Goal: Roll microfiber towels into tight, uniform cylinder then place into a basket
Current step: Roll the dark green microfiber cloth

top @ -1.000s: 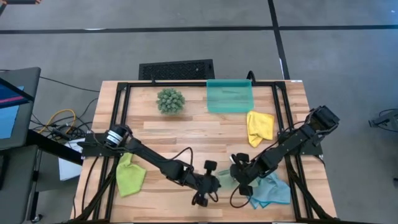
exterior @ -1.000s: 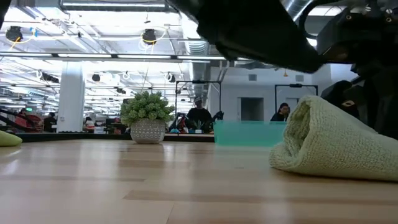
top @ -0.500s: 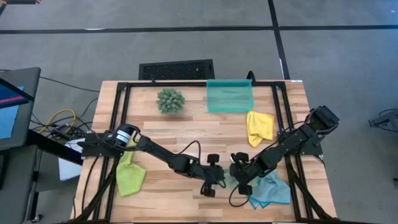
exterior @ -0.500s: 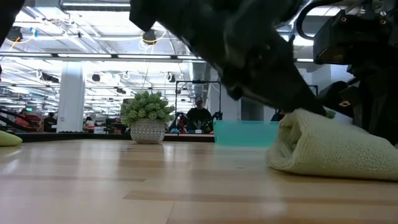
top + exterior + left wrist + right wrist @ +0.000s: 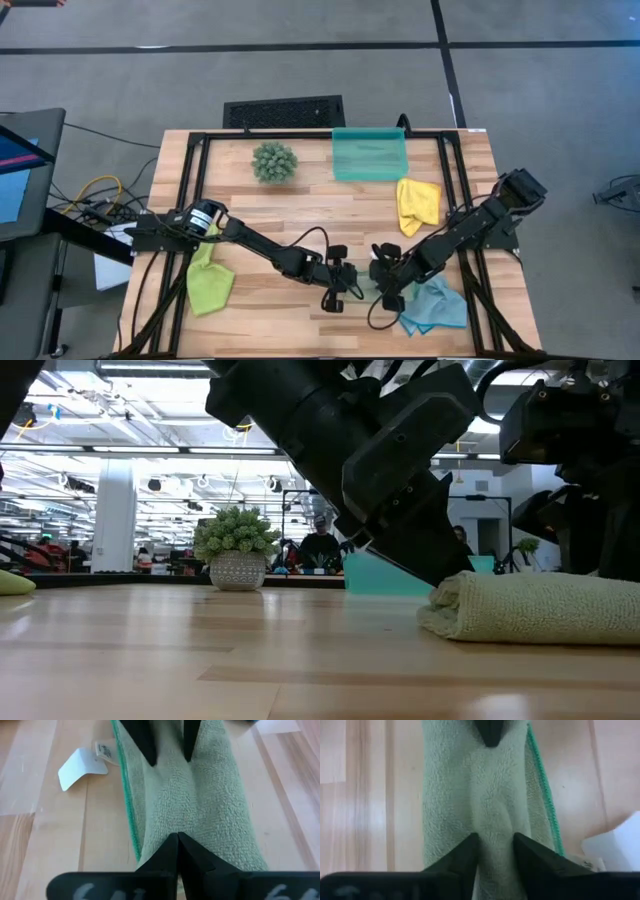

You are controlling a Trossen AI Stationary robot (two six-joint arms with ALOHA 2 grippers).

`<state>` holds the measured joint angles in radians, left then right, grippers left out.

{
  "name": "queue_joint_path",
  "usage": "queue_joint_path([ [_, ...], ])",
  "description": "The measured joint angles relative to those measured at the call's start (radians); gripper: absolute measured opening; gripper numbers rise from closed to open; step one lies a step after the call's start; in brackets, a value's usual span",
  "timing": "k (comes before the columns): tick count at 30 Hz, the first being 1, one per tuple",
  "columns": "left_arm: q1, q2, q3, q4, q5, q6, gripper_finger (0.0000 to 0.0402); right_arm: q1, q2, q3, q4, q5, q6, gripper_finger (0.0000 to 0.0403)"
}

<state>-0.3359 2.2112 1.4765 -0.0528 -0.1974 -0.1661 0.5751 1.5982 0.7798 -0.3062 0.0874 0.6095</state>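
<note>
The sage green towel [image 5: 366, 286] lies rolled on the table near the front edge, between my two grippers, also in the low view [image 5: 540, 610]. My left gripper [image 5: 350, 284] is shut, its tips down on the roll's left part. My right gripper [image 5: 386, 287] stands open over the roll's right part. The lime green towel [image 5: 210, 283] lies crumpled at the left, the yellow towel [image 5: 417, 203] at the right, and the light blue towel [image 5: 437, 305] under my right arm. The teal basket [image 5: 369, 155] stands at the far edge. My left gripper presses its shut fingertips [image 5: 177, 840] down on the top of the roll [image 5: 200, 815], near its left end. It slants down from the table's left, along the roll. The roll lies flat on the table. My right gripper sets its open fingertips [image 5: 470, 845] on the roll's right part, slanting down from the right. A ridge of cloth [image 5: 495, 820] stands between the two fingers. The towel rests on the table.
A spiky green plant ball [image 5: 274, 161] stands left of the basket. A black grille [image 5: 284, 111] lies beyond the far edge. A white tag [image 5: 82, 762] sticks out beside the sage towel. Bare wood lies in the table's middle and front left.
My left gripper has gone down and a little toward the far edge, onto the left end of the sage towel. The towel's raised left end has sunk, and the roll lies lower and flatter on the table.
</note>
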Motion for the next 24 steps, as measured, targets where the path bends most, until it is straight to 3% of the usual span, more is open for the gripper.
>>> queue_joint_path([
  [6,0.000,0.000,0.000,-0.002,-0.001,0.000,0.0002,0.036,-0.117,-0.001,-0.103,0.055,0.052,0.0179],
  [11,0.000,0.000,0.000,-0.002,-0.001,0.000,0.0002,0.093,-0.190,-0.034,-0.133,0.070,0.136,0.0126],
  [18,-0.002,-0.001,0.000,-0.007,-0.002,0.000,0.0002,0.131,-0.169,-0.143,-0.103,0.075,0.306,0.0038],
  [24,-0.014,-0.068,-0.002,-0.065,-0.093,-0.014,0.0002,0.130,-0.146,-0.172,-0.012,0.075,0.291,0.0007],
])
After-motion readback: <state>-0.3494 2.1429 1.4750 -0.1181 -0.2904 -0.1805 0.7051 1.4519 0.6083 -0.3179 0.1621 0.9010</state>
